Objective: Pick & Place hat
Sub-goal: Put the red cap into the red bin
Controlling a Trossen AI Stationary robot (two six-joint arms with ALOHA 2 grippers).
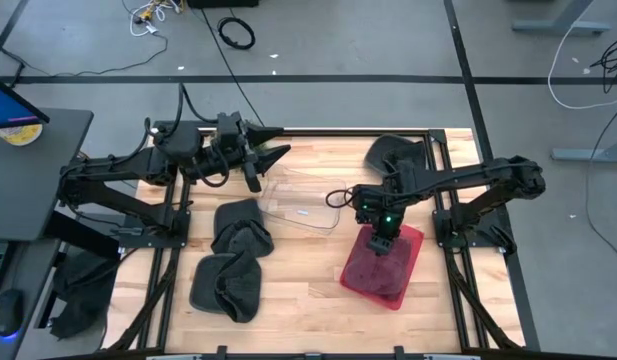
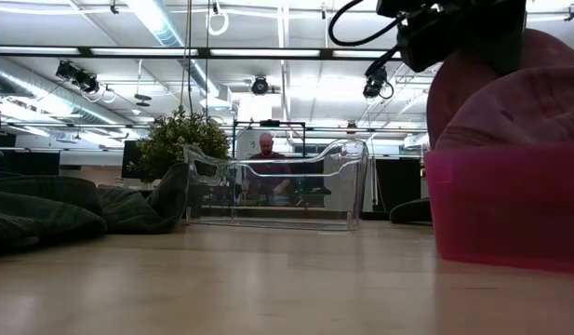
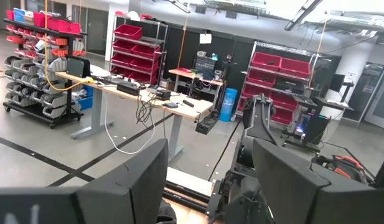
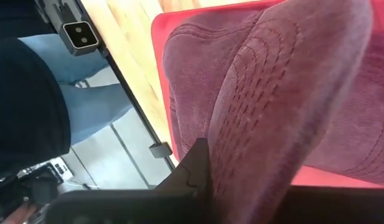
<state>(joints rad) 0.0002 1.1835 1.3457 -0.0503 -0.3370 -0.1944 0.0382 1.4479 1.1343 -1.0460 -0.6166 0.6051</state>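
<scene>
A maroon hat (image 1: 376, 262) sits in a red bin (image 1: 410, 262) on the table's right side. In the low view the maroon hat (image 2: 510, 93) rises above the red bin's wall (image 2: 500, 205). My right gripper (image 1: 381, 240) is directly above it, pointing down and shut on it. In the right wrist view the maroon hat (image 4: 285, 93) fills much of the picture and hides one finger. My left gripper (image 1: 273, 152) waits open above the table's far left part, and in its wrist view my left gripper (image 3: 210, 186) touches nothing. My right gripper pinches a raised fold of the stitched maroon cloth (image 4: 232, 155) between its fingers, coming from above and pointing down. One dark finger (image 4: 188, 171) shows beside the fold; the cloth covers the other. The hat's upper part is drawn up toward the gripper and its lower part lies in the red bin.
A clear plastic bin (image 1: 300, 205) stands in the table's middle, also showing in the low view as the clear bin (image 2: 277, 186). Dark hats lie at the left (image 1: 240, 226), near left (image 1: 228, 287) and far right (image 1: 393, 152). A person shows beyond the table's near edge (image 4: 30, 99).
</scene>
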